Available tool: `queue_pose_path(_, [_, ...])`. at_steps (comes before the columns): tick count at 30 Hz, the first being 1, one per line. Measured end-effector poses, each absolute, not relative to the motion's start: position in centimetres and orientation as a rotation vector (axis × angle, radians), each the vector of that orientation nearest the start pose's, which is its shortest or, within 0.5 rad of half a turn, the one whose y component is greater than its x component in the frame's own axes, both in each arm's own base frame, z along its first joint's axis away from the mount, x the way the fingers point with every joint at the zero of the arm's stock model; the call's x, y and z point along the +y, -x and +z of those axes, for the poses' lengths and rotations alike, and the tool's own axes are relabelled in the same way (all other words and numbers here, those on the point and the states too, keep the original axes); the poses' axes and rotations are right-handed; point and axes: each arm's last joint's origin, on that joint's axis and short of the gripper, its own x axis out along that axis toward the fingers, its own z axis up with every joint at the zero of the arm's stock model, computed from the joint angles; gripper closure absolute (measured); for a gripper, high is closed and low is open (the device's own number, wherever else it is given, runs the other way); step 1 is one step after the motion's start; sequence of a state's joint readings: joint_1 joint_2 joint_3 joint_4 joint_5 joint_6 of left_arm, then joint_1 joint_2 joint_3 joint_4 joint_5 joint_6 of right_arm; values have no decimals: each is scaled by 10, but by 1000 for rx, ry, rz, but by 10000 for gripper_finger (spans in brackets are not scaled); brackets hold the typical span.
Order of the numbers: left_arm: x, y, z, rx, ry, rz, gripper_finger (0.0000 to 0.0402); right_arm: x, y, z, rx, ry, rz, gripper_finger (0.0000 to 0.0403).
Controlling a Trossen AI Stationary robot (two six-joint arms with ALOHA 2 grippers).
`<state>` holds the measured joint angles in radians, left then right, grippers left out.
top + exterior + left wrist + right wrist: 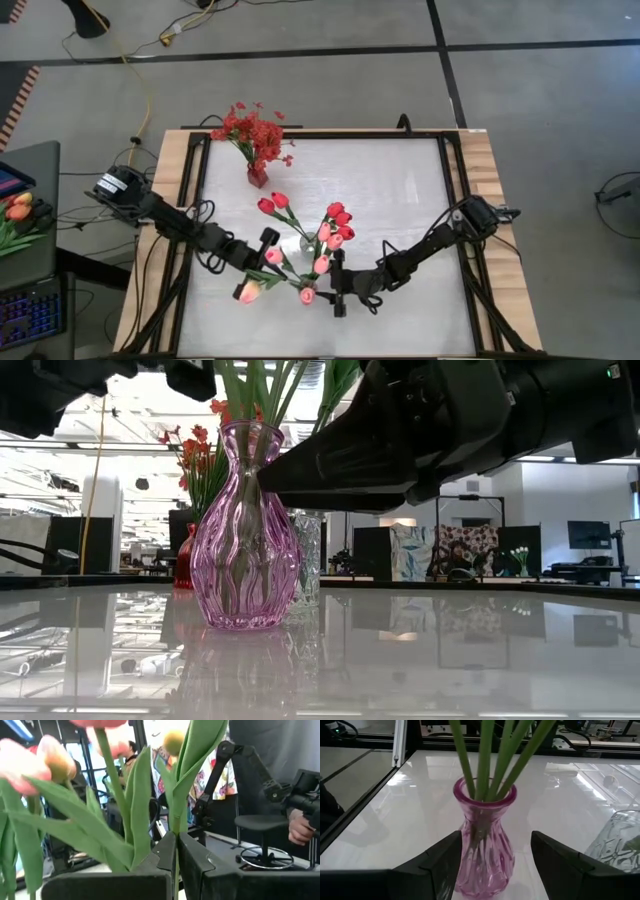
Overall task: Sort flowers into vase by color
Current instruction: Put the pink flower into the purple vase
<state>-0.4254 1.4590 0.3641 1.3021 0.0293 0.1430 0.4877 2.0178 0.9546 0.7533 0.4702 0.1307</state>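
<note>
Pink vase sits between our right claw's spread fingers, ungripped. Left claw, just beside it, clamps one stem. We judge stems light, bendy; vase slick, fragile: grip stems low.

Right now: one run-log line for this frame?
left gripper: shut on pink tulip stem | right gripper: open, straddling pink vase | red vase: filled
</note>
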Motion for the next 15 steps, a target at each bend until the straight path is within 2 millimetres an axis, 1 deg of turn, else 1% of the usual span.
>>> queue_pose_path(15, [-102, -231, 187, -142, -83, -434, 401, 170, -357, 128, 272, 10, -11, 138])
